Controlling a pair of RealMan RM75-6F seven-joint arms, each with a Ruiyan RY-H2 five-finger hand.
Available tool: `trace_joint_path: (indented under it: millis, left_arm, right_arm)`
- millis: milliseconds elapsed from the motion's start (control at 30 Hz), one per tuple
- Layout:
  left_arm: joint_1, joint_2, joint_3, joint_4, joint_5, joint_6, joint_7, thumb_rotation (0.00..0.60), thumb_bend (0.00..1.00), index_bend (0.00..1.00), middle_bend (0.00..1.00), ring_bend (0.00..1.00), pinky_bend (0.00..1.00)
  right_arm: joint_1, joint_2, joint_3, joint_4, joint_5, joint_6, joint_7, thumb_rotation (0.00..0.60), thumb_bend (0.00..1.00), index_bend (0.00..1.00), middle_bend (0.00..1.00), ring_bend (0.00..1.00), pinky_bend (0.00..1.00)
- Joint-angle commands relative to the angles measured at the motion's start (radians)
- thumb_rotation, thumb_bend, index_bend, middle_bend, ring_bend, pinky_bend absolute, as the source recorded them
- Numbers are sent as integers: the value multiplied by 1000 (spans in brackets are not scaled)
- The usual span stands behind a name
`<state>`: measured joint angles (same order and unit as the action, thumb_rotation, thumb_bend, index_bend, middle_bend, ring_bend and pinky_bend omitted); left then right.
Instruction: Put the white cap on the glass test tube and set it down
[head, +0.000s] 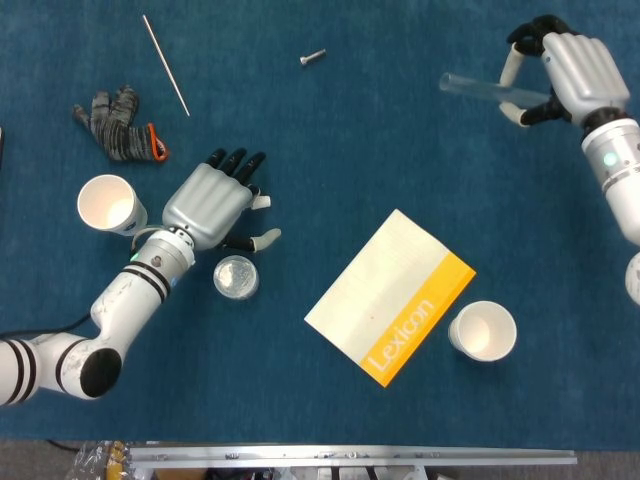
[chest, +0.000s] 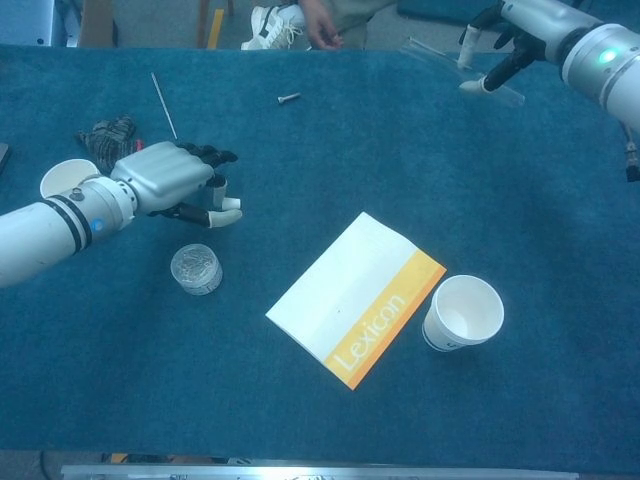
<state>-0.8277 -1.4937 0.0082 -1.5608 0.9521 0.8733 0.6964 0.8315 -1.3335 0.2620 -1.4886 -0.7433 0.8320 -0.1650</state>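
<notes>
1. Your right hand (head: 570, 75) holds the clear glass test tube (head: 490, 90) above the blue tabletop (head: 400, 150), fingers (head: 512, 66) closed around it, the tube lying roughly level.
2. Your left hand (head: 208, 203) rests palm-down on the tabletop, fingers spread, over the small white cap (head: 260, 201), which shows at its fingertips.
3. Whether the left hand actually grips the cap, you cannot tell.
4. The white-and-yellow "Lexicon" booklet (head: 390, 296) lies between your hands.
</notes>
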Motion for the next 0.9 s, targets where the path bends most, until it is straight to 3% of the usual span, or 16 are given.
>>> trace_joint_path:
  millis: [33,900]
  left_arm:
    - [-5,-2,1,-6,-6,6,10,0,218,291,0,0,0]
    - [-58,-14,-2,-54,-66,39,93,0,218,291,0,0,0]
  right_arm:
    - [-3,4,0,-3,-1,1,1,600,251,655,277,116,230]
    - [-29,34,4,-14,-23,6,34,600,251,655,277,116,230]
